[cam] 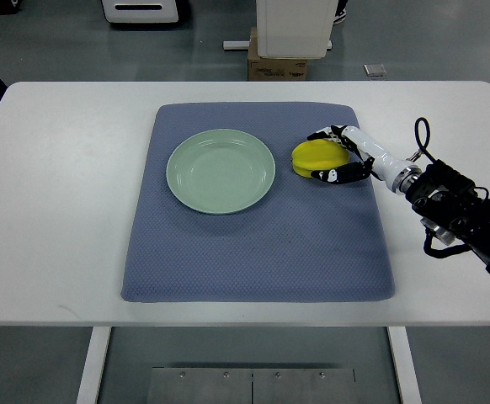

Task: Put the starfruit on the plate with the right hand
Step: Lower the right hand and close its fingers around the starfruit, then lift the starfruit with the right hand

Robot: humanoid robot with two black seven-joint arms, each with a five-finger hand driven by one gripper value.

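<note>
From the top view, my right hand [339, 155] reaches in from the right edge, its white forearm crossing the right border of the blue mat [258, 252]. My fingers [327, 175] are curled around the yellow starfruit [315, 156], one set at its far side and one at its near side, closed on it. The starfruit sits on the mat just beside the plate [221, 171], at the plate's right, with a narrow strip of mat between them. I cannot tell whether the fruit is lifted off the mat or resting on it.

The pale green plate lies flat on the mat's upper middle, nothing on it. Near of the plate and my hand, the mat is bare all the way to its near edge. The white table [60, 252] shows a wide bare margin left of the mat and a narrow one near of it.
</note>
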